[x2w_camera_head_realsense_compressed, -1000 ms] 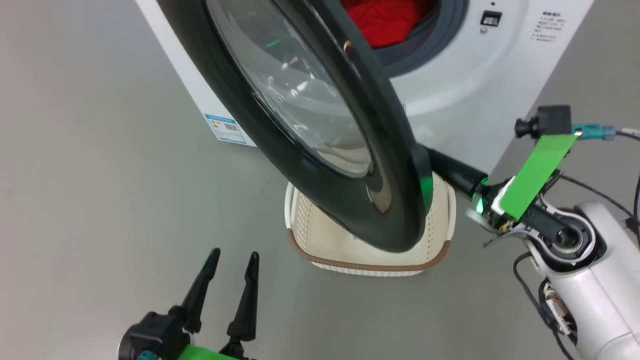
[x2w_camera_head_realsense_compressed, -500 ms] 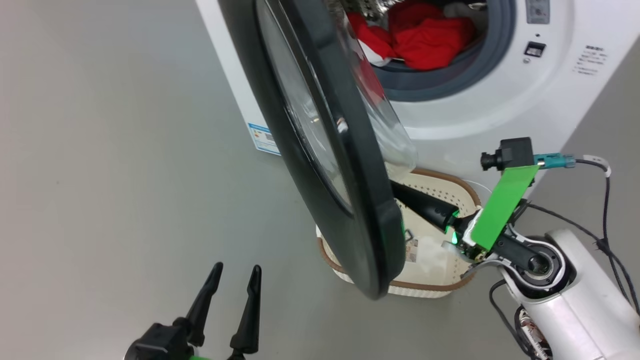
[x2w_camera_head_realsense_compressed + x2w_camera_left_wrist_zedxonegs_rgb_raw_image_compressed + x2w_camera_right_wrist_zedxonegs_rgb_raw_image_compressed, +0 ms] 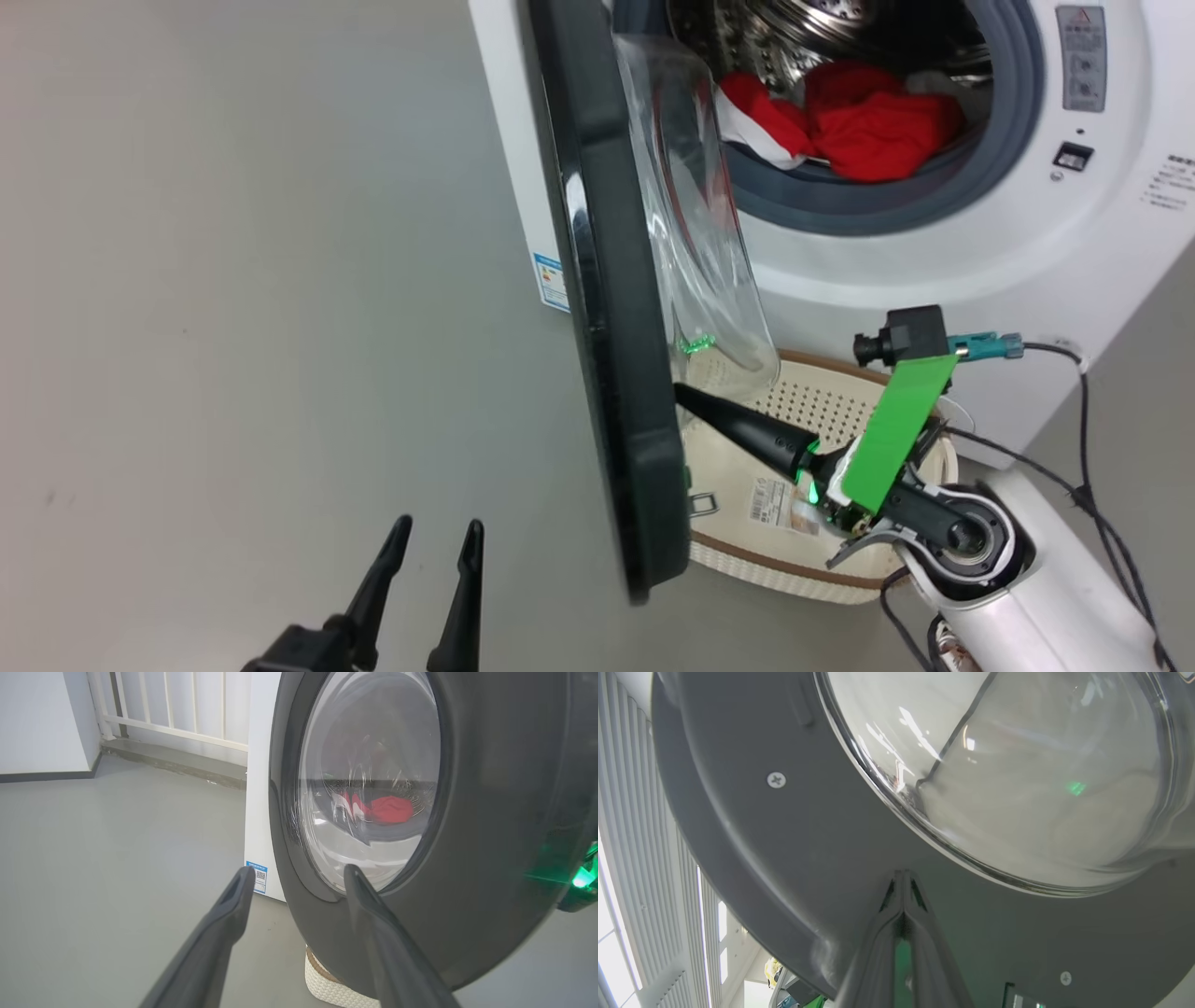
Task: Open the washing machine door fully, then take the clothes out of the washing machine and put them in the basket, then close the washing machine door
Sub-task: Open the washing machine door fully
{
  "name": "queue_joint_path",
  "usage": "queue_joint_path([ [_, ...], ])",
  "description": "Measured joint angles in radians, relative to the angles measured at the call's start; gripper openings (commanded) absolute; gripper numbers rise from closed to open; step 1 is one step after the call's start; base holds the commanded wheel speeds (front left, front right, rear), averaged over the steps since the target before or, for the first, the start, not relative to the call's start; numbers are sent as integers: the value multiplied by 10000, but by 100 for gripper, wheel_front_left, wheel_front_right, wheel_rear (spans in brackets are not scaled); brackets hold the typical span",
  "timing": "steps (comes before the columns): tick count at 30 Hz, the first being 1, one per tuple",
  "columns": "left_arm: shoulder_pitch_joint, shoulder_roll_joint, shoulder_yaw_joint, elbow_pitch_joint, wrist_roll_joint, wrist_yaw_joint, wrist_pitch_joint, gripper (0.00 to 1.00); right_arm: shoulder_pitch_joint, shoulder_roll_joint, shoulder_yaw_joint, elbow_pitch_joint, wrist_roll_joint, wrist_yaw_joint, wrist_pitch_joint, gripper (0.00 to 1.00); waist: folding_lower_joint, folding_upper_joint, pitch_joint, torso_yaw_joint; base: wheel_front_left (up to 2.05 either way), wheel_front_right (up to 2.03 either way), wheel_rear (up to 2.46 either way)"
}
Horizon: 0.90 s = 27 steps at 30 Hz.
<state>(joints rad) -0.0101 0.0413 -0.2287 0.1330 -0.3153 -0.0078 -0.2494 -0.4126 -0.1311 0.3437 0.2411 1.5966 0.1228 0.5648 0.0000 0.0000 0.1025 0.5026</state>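
Note:
The white washing machine (image 3: 934,271) stands at the upper right. Its black-rimmed door (image 3: 607,308) stands out from the front, seen edge-on, its glass bowl (image 3: 700,233) facing the drum. The red and white clothes (image 3: 868,121) lie in the steel drum. My right gripper (image 3: 681,390) is shut, with its tip against the door's inner face (image 3: 784,858) just below the glass (image 3: 1017,765). The cream basket (image 3: 803,569) sits on the floor under that arm, with no clothes showing in it. My left gripper (image 3: 437,537) is open and holds nothing, outside the door (image 3: 490,812).
Grey floor stretches to the left of the machine. A blue sticker (image 3: 553,282) marks the machine's side. A white railing (image 3: 177,714) and a wall stand behind it. Cables (image 3: 1092,504) hang by my right arm.
The door has swung further open, from angled to edge-on, with my shut right gripper staying at its inner side. The head camera has shifted, bringing the drum and the clothes more into view.

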Motion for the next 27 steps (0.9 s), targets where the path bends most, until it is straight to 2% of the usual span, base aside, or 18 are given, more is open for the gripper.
queue_joint_path([
  [8,332,13,209,-167,81,180,0,100,28,380,410,12,0,0,90,0,0,0,-178,268,0,0,0],
  [24,529,15,322,-332,79,343,0,100,3,468,773,184,-19,0,-29,0,0,0,-271,282,0,0,0],
  [25,530,15,328,-330,79,341,0,100,4,474,771,188,-73,0,-69,5,0,0,-291,275,0,0,0],
  [26,530,15,334,-330,79,341,0,100,8,483,767,190,-88,0,-144,5,0,0,-312,266,0,0,0],
  [27,530,15,337,-324,81,337,0,100,13,483,752,196,-130,0,-215,20,0,0,-334,257,0,0,0],
])
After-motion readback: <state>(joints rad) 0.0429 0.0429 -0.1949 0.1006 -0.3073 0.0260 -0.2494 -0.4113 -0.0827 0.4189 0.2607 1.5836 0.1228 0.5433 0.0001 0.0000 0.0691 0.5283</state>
